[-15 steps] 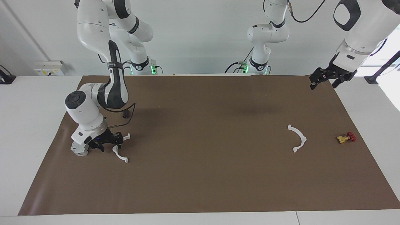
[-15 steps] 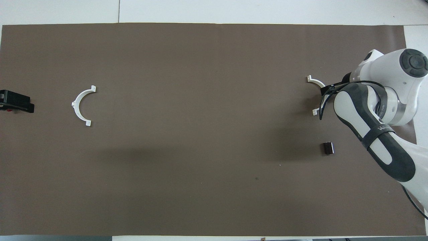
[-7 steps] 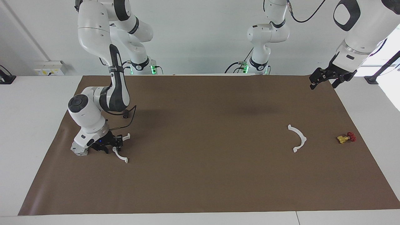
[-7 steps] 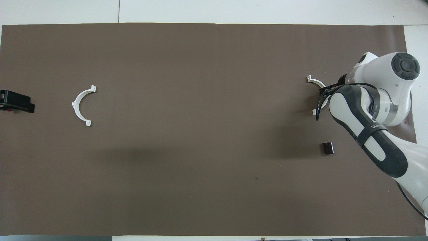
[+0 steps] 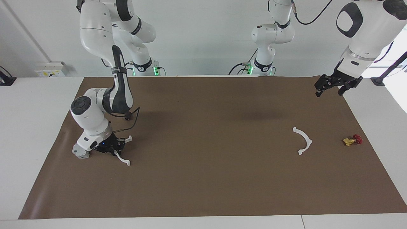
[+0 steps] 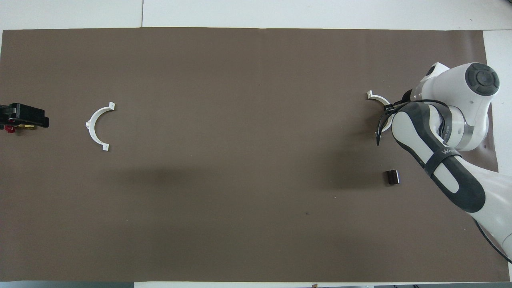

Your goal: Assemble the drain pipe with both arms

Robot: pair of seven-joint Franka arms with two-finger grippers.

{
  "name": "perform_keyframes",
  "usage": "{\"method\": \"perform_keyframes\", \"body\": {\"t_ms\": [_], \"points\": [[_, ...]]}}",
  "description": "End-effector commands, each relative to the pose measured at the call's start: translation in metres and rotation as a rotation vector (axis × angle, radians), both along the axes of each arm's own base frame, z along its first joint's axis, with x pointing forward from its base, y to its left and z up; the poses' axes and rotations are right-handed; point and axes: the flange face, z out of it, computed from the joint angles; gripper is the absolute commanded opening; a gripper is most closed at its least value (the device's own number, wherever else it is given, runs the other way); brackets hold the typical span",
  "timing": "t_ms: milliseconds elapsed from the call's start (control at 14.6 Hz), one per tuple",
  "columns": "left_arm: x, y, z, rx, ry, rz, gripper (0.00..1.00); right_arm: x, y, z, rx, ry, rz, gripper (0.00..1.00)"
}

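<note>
One white half-ring (image 5: 123,158) lies on the brown mat (image 5: 203,178) toward the right arm's end; it also shows in the overhead view (image 6: 375,96). My right gripper (image 5: 116,149) is down low at this half-ring's middle, and the arm's wrist hides it from above. The other half-ring (image 5: 304,140) lies alone toward the left arm's end, also in the overhead view (image 6: 93,129). My left gripper (image 5: 329,88) is open and empty, up in the air over the mat's edge at that end, and shows in the overhead view (image 6: 25,116).
A grey boxy block (image 5: 79,152) sits beside the right gripper at the mat's edge. A small yellow-and-red valve (image 5: 352,140) lies near the lone half-ring. A small dark cylinder (image 6: 392,177) lies nearer to the robots than the right gripper.
The right gripper has come down onto its half-ring and shifted a little away from the grey block. The left gripper has shifted slightly over the mat's edge. The half-rings lie as before.
</note>
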Motion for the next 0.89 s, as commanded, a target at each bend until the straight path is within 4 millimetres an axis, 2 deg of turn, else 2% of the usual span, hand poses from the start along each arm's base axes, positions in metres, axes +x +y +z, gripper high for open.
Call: {"method": "perform_keyframes", "body": {"t_ms": [0, 137, 206, 274, 343, 480, 549, 686, 754, 823], "points": [[0.001, 0.014, -0.026, 0.019, -0.040, -0.009, 1.00, 0.004, 0.005, 0.013, 0.021, 0.014, 0.013, 0.15], [0.012, 0.018, -0.056, 0.022, -0.043, -0.029, 1.00, 0.021, 0.056, 0.039, 0.039, 0.023, -0.012, 0.15], [0.020, 0.023, -0.069, 0.024, -0.045, -0.029, 1.00, 0.027, 0.090, 0.050, 0.043, 0.046, -0.057, 0.15], [0.029, 0.026, -0.086, 0.025, -0.045, -0.030, 1.00, 0.029, 0.133, 0.061, 0.037, 0.061, -0.108, 0.15], [0.035, 0.028, -0.096, 0.028, -0.053, -0.027, 1.00, 0.026, 0.179, 0.069, 0.035, 0.056, -0.151, 0.15], [0.049, 0.029, -0.126, 0.030, -0.056, -0.027, 1.00, 0.005, 0.265, 0.072, 0.045, 0.053, -0.198, 0.15], [0.054, 0.029, -0.140, 0.031, -0.056, -0.029, 1.00, -0.007, 0.298, 0.072, 0.041, 0.054, -0.201, 0.14], [0.063, 0.035, -0.165, 0.036, -0.076, -0.041, 1.00, -0.026, 0.349, 0.073, 0.045, 0.026, -0.202, 0.15], [0.065, 0.041, -0.182, 0.039, -0.089, -0.051, 1.00, -0.034, 0.369, 0.064, 0.032, 0.018, -0.186, 0.14], [0.064, 0.043, -0.195, 0.042, -0.108, -0.050, 1.00, -0.036, 0.378, 0.057, 0.023, -0.002, -0.170, 0.14]]}}
